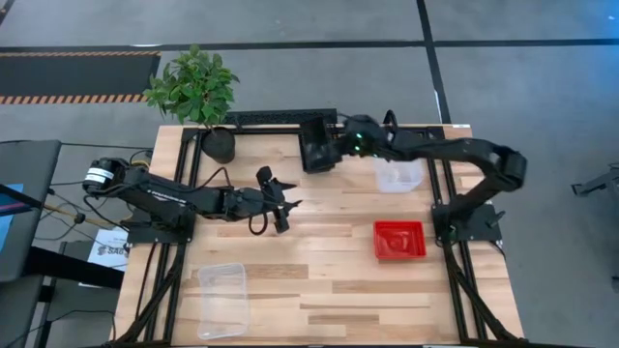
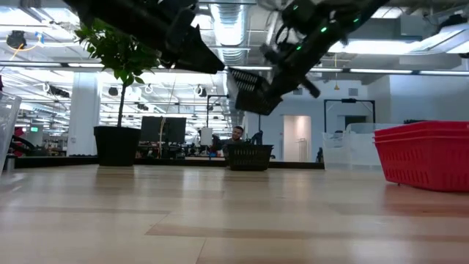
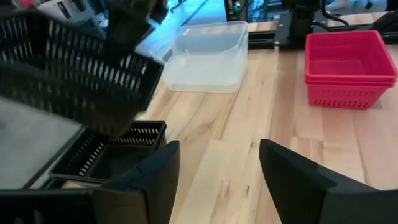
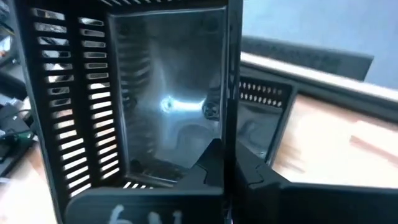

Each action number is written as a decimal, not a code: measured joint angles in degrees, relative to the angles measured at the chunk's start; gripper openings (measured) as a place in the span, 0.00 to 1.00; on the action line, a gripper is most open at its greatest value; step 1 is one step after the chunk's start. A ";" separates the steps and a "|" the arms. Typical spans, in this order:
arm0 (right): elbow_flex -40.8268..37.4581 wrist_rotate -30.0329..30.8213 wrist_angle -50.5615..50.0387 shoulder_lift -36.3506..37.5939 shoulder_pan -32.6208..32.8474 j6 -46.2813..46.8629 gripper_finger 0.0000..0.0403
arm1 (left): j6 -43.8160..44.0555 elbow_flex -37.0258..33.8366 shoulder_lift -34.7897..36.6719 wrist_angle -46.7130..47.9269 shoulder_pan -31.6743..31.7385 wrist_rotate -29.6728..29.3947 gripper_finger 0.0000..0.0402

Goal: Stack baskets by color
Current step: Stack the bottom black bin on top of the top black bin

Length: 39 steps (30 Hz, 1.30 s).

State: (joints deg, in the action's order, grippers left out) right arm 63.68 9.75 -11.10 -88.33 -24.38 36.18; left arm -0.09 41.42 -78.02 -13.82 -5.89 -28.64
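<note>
My right gripper point(image 1: 338, 145) is shut on a black perforated basket point(image 1: 316, 150) and holds it in the air at the table's far middle. Just under it a second black basket point(image 3: 115, 152) rests on its bottom on the table. A stack of red baskets point(image 1: 399, 240) sits on the right, one clear basket point(image 1: 398, 175) at the far right and another clear basket point(image 1: 222, 300) at the near left. My left gripper point(image 1: 281, 207) hovers open above the table's middle, with nothing between its fingers. My right gripper pinches one side wall of the black basket at its rim point(image 4: 229, 134), one finger point(image 4: 210, 165) inside the basket and the other outside. The fingers come from the table's right, slanting down. The basket is tilted and lifted clear, above the black basket on the table point(image 4: 261, 115).
A black plant pot point(image 1: 218, 143) with a leafy plant stands at the far left corner. A black frame rail point(image 1: 280, 118) runs along the far edge. Bare wood point(image 1: 329, 280) lies between the red stack and the near clear basket.
</note>
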 joint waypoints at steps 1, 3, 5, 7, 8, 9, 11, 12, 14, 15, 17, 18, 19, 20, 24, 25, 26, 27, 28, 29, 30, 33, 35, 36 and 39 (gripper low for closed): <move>1.34 -1.37 -0.66 -1.75 -0.93 0.18 0.03 | -0.15 0.06 0.00 0.01 0.00 -0.30 0.52; 3.82 -4.69 -1.73 -5.14 -2.92 0.03 0.03 | -0.09 0.12 0.01 0.50 0.00 -0.42 0.52; 5.84 -6.62 -3.12 -7.87 -4.36 0.13 0.02 | 0.10 0.12 0.00 1.37 0.00 -0.45 0.52; 8.02 -6.90 -5.08 -10.11 -5.56 0.25 0.01 | 0.26 0.12 0.00 2.08 0.00 -0.13 0.52; 8.83 -7.00 -5.90 -10.91 -6.11 0.27 0.02 | 0.34 0.12 0.00 2.47 0.00 -0.12 0.52; 9.44 -7.08 -6.76 -11.59 -6.62 0.28 0.03 | 0.38 0.12 0.00 2.82 0.00 -0.11 0.52; 10.38 -7.71 -7.01 -13.12 -7.22 0.76 0.03 | 0.39 0.12 0.00 3.03 0.00 -0.07 0.52; 10.55 -8.39 -6.97 -13.73 -7.34 1.16 0.03 | 0.41 0.12 0.00 3.03 0.00 -0.07 0.52; 10.83 -8.63 -7.36 -14.47 -7.39 1.33 0.02 | 0.43 0.12 0.00 3.09 0.00 0.12 0.52; 10.89 -8.65 -7.30 -14.74 -7.38 1.58 0.01 | 0.43 0.12 0.00 3.25 0.00 0.12 0.52; 11.01 -8.95 -7.32 -15.21 -7.32 2.19 0.01 | 0.41 0.12 0.00 3.42 0.00 0.23 0.52; 10.99 -9.03 -8.09 -15.26 -7.31 2.31 0.02 | 0.39 0.12 0.00 3.57 0.00 0.27 0.52; 10.95 -9.04 -8.51 -15.26 -7.29 2.40 0.03 | 0.40 0.12 0.00 3.80 0.00 0.31 0.52; 10.95 -9.08 -8.41 -15.26 -7.20 2.41 0.04 | 0.40 0.12 0.00 3.98 0.00 0.32 0.52; 10.95 -8.93 -8.61 -15.24 -6.77 2.41 0.10 | 0.36 0.12 0.00 4.10 0.02 0.32 0.52; 10.95 -8.93 -8.55 -15.24 -6.77 2.43 0.11 | 0.32 0.12 0.00 4.08 0.04 0.34 0.52; 10.95 -8.93 -8.57 -15.24 -6.77 2.48 0.12 | 0.30 0.12 0.00 4.08 0.04 0.34 0.52; 10.95 -8.93 -8.82 -15.24 -6.77 2.74 0.13 | 0.31 0.12 0.00 4.08 0.04 0.34 0.52; 10.95 -8.70 -9.19 -15.24 -6.75 3.27 0.13 | 0.32 0.12 0.00 4.08 0.04 0.34 0.52; 10.95 -8.45 -9.58 -15.24 -6.73 3.86 0.14 | 0.32 0.12 0.00 4.08 0.04 0.34 0.52; 10.95 -8.33 -9.88 -15.24 -6.73 4.16 0.14 | 0.32 0.12 0.00 4.06 0.05 0.34 0.52; 10.95 -8.27 -10.05 -15.24 -6.72 4.36 0.16 | 0.32 0.12 0.00 4.02 0.04 0.35 0.52; 10.95 -8.12 -10.05 -15.24 -6.49 4.36 0.18 | 0.32 0.12 0.00 4.01 0.04 0.34 0.52; 10.95 -8.12 -10.03 -15.24 -6.40 4.36 0.19 | 0.32 0.12 0.00 4.01 0.04 0.36 0.52; 10.95 -7.82 -10.01 -15.24 -5.80 4.53 0.23 | 0.35 0.12 0.00 4.01 0.04 0.34 0.52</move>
State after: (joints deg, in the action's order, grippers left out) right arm 74.63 1.93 -21.10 -103.57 -30.18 40.70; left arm 0.26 41.54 -78.02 -9.80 -5.85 -28.29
